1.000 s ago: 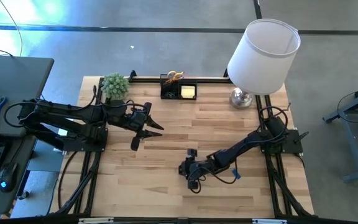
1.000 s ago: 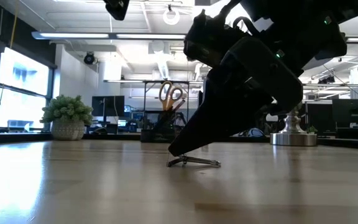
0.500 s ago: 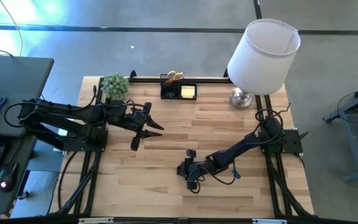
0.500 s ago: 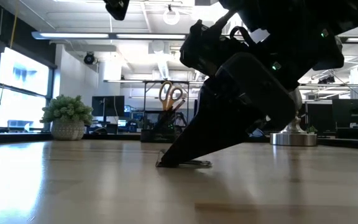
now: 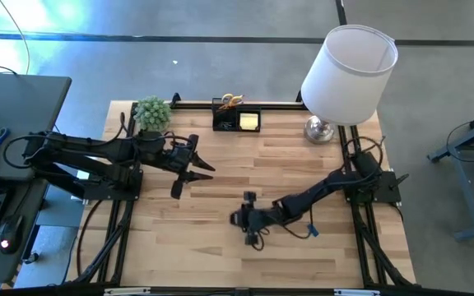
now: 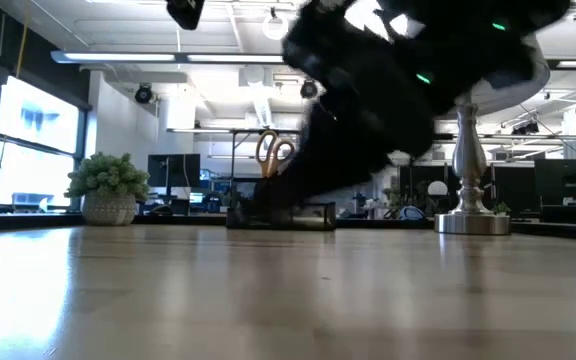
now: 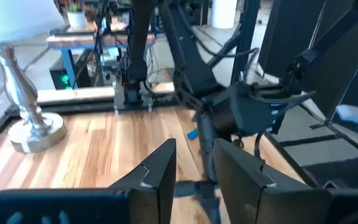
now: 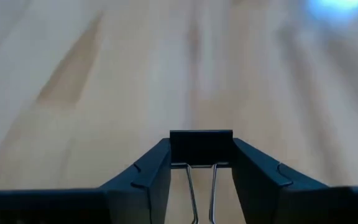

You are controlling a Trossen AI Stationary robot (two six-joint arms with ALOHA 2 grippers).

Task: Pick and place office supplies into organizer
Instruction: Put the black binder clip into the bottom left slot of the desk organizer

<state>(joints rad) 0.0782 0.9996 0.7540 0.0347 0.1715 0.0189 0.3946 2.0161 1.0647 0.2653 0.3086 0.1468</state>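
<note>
— Binder clip: where was it?
— Clamped between the right gripper's jaws, just above the tabletop near its middle.
— So the grasp was done?
— It looked so; the carry seemed next, calling for a lift and a reach to the organizer at the far edge.
— And the left gripper?
— Waiting, jaws apart, at the left side.

The right claw is a dark blur hiding part of the organizer.

Bright overhead daylight, backlit motion-blurred arm, soft-focus tabletop.
</note>
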